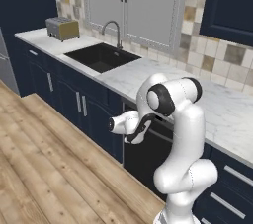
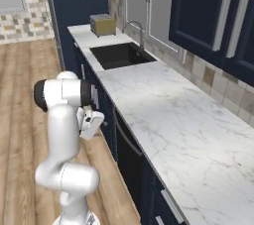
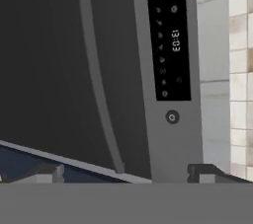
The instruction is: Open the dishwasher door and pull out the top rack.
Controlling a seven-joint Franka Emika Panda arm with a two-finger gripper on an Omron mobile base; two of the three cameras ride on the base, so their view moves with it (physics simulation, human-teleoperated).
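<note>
The dishwasher door [image 1: 148,156] is sitting under the white marble tabletop [image 1: 148,77], just right of the sink [image 1: 101,56], and it is shut flat against the cabinets. I cannot see the top rack, so I am guessing it is waiting inside behind the door.

I am holding my arm out in front of that black door, up near its top. My end effector [image 3: 126,173] is pointing straight at the door, so the door is lying right ahead of me, close but not touching.

The handle [image 3: 99,80] is the thing I need. It is a long curved bar running sideways along the top edge of the door. In my hand view it is looking like it runs up and down, because my hand is rolled over. It is sitting in line between my two fingertips [image 3: 47,173], a bit toward one side.

My end effector is spread wide and is holding nothing. I think I should be reaching forward so the bar goes between my fingers.
</note>
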